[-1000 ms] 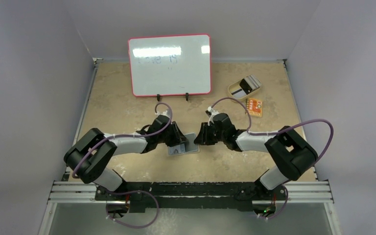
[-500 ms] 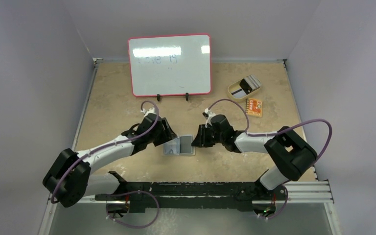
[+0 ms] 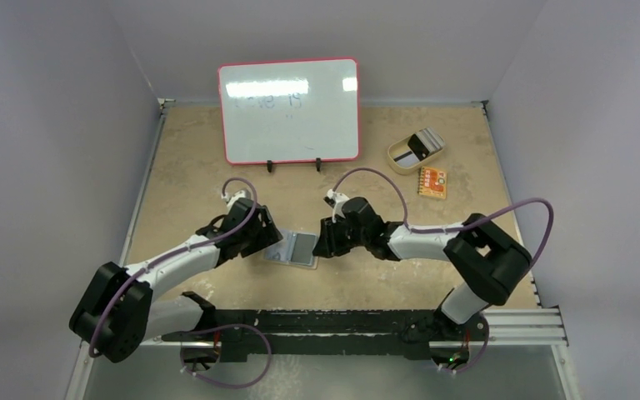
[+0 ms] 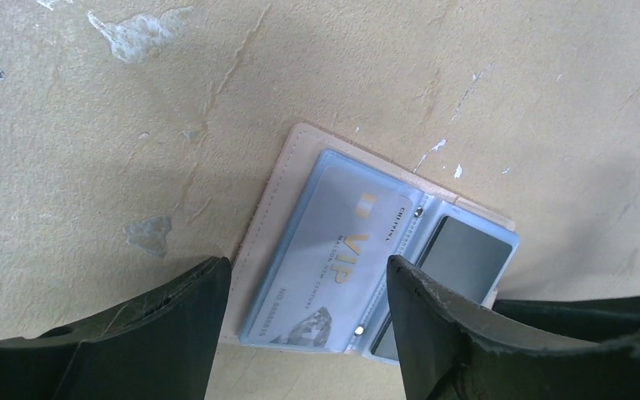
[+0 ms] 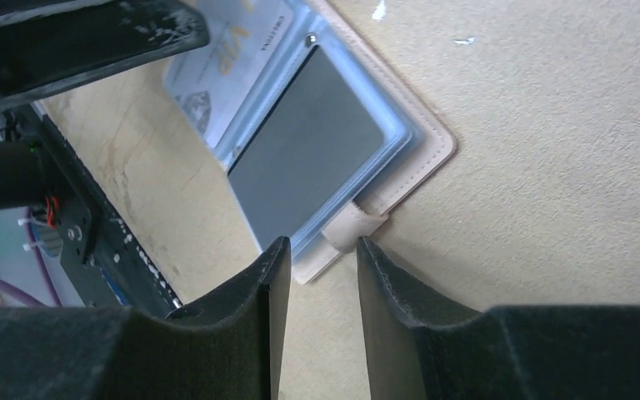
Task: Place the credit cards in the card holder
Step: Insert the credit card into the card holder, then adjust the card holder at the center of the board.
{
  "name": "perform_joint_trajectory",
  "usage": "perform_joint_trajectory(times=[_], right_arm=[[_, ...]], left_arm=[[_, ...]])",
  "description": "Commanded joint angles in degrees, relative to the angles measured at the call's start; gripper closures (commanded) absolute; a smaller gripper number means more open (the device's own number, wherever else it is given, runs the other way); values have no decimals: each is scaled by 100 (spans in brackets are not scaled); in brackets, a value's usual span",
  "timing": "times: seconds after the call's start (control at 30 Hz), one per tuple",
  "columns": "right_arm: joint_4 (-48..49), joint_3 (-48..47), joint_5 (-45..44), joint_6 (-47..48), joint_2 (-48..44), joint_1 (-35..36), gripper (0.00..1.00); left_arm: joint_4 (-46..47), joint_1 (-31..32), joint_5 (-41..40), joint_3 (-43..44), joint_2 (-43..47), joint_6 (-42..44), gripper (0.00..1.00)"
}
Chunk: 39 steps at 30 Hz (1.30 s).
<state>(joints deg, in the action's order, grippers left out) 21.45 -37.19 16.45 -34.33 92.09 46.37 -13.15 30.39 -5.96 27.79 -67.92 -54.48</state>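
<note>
The card holder (image 3: 293, 248) lies open on the table between both arms, tan rim (image 4: 277, 187) showing. Its clear sleeves hold a light blue VIP credit card (image 4: 343, 260) and a dark grey credit card (image 5: 304, 150). My left gripper (image 4: 307, 265) hovers open over the wallet's left half, holding nothing. My right gripper (image 5: 321, 243) has its narrow jaws part open by the wallet's snap tab (image 5: 352, 227) at the right edge. More credit cards (image 3: 422, 143) lie in the dish far right.
A tan oval dish (image 3: 400, 155) sits at the back right, with a small orange spiral notebook beside it. A red-framed whiteboard (image 3: 289, 108) stands at the back centre. The black rail (image 5: 83, 242) runs along the near edge.
My left gripper has opened wide and drawn back to the left. The right gripper and the card holder have shifted left together.
</note>
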Motion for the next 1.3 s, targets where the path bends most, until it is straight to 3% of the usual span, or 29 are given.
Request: perform_joint_trajectory(times=[0.0, 0.17, 0.37, 0.47, 0.63, 0.77, 0.9, 1.27], right_arm=[[-293, -161, -128, 908, -516, 33, 61], [-419, -193, -152, 1754, -628, 33, 57], [-1223, -921, -356, 3086, -118, 31, 59], [-1180, -1031, 84, 3430, 42, 62, 59], [-1291, -1188, 52, 3604, 98, 73, 58], [-2088, -1626, -141, 4121, 47, 159, 56], [-3068, -1781, -580, 4693, 358, 171, 55], [-3292, -1779, -247, 5133, 620, 236, 54]], left_arm=[[-65, -53, 104, -85, -128, 168, 31], [162, -51, 455, -67, -134, 112, 32], [201, -91, 510, -26, -358, 155, 46], [194, -116, 555, -32, -407, 162, 53], [95, -309, 627, -25, -348, 214, 58], [116, -600, 1059, 47, -196, 181, 62], [124, -688, 1247, 208, 93, 19, 63], [-117, -786, 1137, 189, 150, 174, 61]])
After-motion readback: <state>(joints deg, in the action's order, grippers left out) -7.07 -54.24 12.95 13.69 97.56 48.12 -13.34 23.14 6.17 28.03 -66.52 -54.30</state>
